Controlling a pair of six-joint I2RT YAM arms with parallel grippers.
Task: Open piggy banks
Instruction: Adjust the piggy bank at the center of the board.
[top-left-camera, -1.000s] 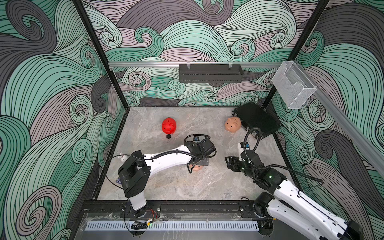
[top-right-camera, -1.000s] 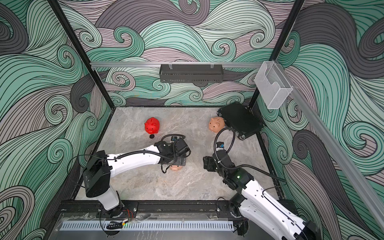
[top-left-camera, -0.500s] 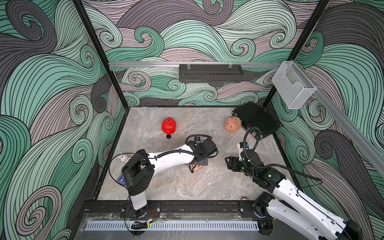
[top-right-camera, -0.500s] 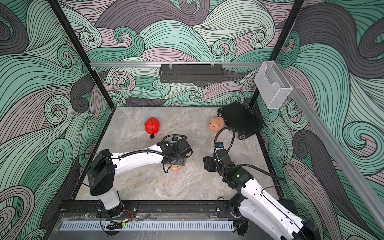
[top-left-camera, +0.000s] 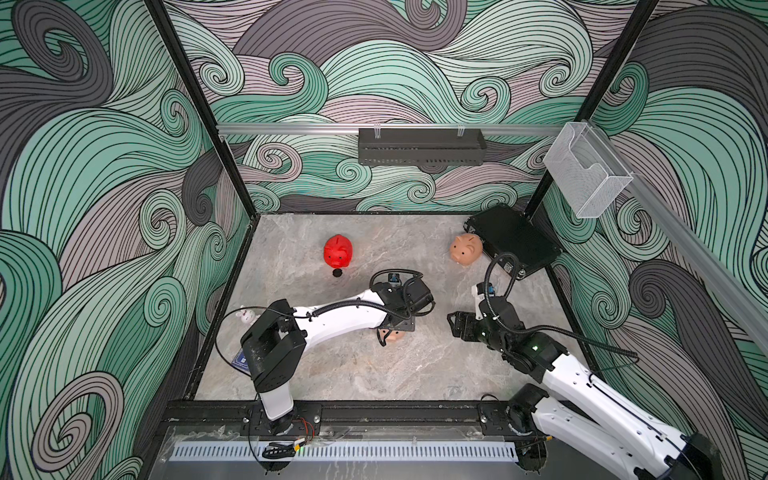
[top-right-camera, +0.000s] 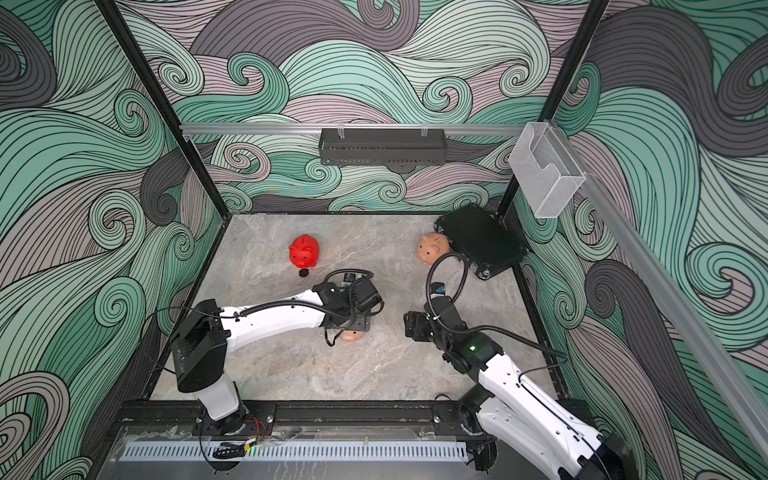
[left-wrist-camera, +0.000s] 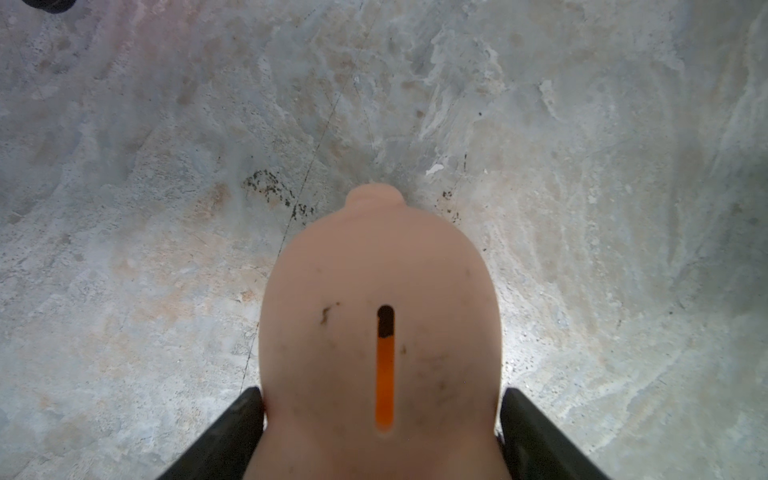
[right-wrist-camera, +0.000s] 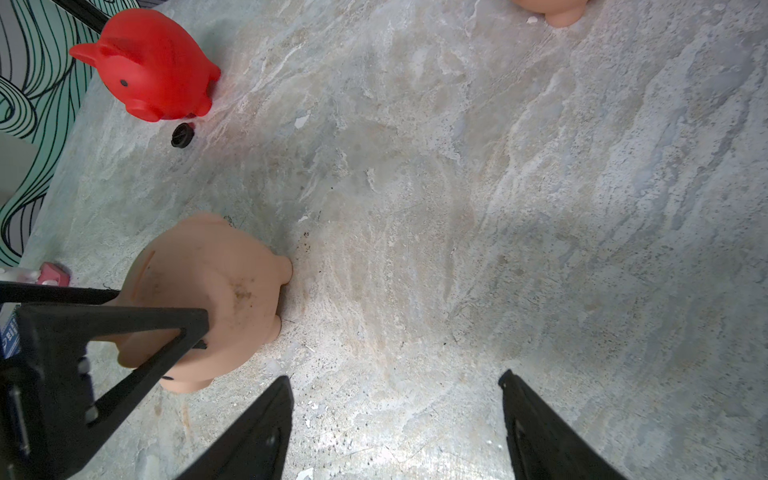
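1. The left gripper (left-wrist-camera: 381, 392) stood wide a second ago. It has now drawn in onto the near peach-pink rounded plastic piggy bank (left-wrist-camera: 380, 270), with a black finger pressed to each flank and the coin slot facing up.
2. That pig now looks secured. It sits about mid-table on the grey marbled tabletop (top-left-camera: 374, 365) and seems not yet lifted. I'd judge the underside still has to be turned up to open it.
3. The bright red plastic piggy bank (top-left-camera: 338, 251) stands farther back, with a small black round plug (top-left-camera: 337, 272) just beside it, so it is likely already open. The second peach-pink piggy bank (top-left-camera: 466, 248) sits by the flat black case (top-left-camera: 515, 239).
4. The left arm reaches low across the table, its wrist bent down over the pig. The right gripper (right-wrist-camera: 395, 377) hovers near, wide and empty.
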